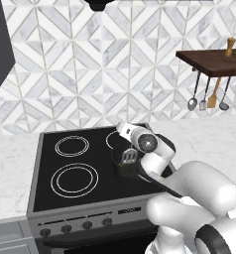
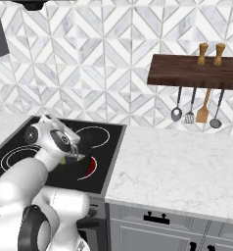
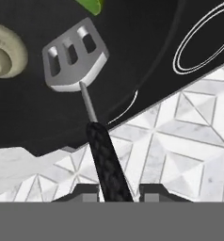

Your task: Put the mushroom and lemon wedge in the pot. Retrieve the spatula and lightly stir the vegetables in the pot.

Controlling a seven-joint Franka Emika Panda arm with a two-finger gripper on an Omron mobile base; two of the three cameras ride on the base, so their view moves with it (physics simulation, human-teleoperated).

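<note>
The spatula (image 3: 76,59), its black handle pinched between the nearly closed gripper (image 3: 117,190), hangs head-down inside the pot (image 3: 132,61) near the mushroom (image 3: 5,52) and lemon wedge (image 3: 91,5); a hard sweep could fling them out.

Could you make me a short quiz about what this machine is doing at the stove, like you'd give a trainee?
1. True or false: the tool is shut on the spatula's black handle.
2. Which two food items lie in the pot near the spatula's head? A) mushroom and lemon wedge; B) carrot and onion; C) tomato and egg.
3. Fill in: the spatula's metal head has three ____ cut through it.

Key: 1. True, the handle runs between the two fingertips in the hand view. 2. A, a pale mushroom on one side and a yellow-green wedge at the edge of the picture. 3. Slots.
</note>
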